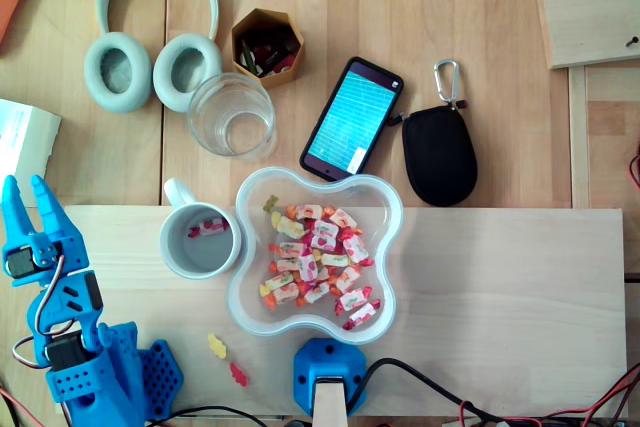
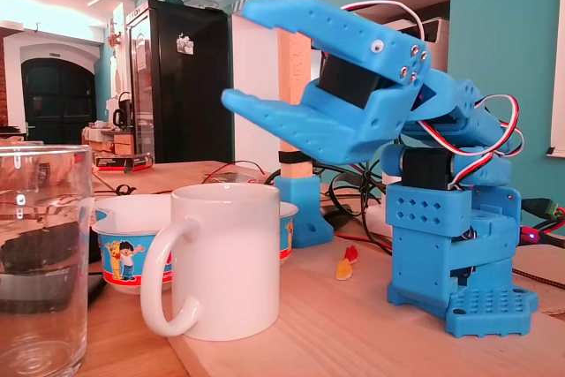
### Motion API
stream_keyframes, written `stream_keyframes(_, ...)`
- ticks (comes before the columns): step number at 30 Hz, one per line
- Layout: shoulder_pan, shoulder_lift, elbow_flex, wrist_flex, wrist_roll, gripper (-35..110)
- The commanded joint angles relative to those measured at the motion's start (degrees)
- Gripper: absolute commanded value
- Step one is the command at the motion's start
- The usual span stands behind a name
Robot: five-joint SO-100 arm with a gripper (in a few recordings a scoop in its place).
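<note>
My blue gripper (image 1: 26, 190) is at the far left of the overhead view, open with nothing between its fingers; in the fixed view the gripper (image 2: 237, 50) hangs in the air above the table, jaws part open. The white mug (image 1: 199, 237) stands to the right of it with one wrapped candy (image 1: 207, 228) inside. In the fixed view the mug (image 2: 221, 273) sits below and left of the gripper. A clear lobed bowl (image 1: 390, 209) next to the mug holds several wrapped candies (image 1: 318, 262). Two gummy sweets (image 1: 217, 347) (image 1: 239, 374) lie loose near the arm's base.
A drinking glass (image 1: 231, 115), pale headphones (image 1: 155, 22), a hexagonal box (image 1: 266, 46), a phone (image 1: 353, 118) and a black pouch (image 1: 439, 155) lie behind the board. A blue post mount (image 1: 327, 375) stands at the front edge. Cables (image 1: 470, 409) run along the front right.
</note>
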Motion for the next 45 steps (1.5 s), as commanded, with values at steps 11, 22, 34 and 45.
stream_keyframes(11,0.8,2.9,7.1,-1.0,6.7,18)
stream_keyframes(22,0.9,2.4,-1.7,-0.3,6.9,17)
stream_keyframes(34,4.7,2.2,-24.4,23.1,18.0,18)
stream_keyframes(45,12.8,0.1,-46.5,41.5,25.0,17)
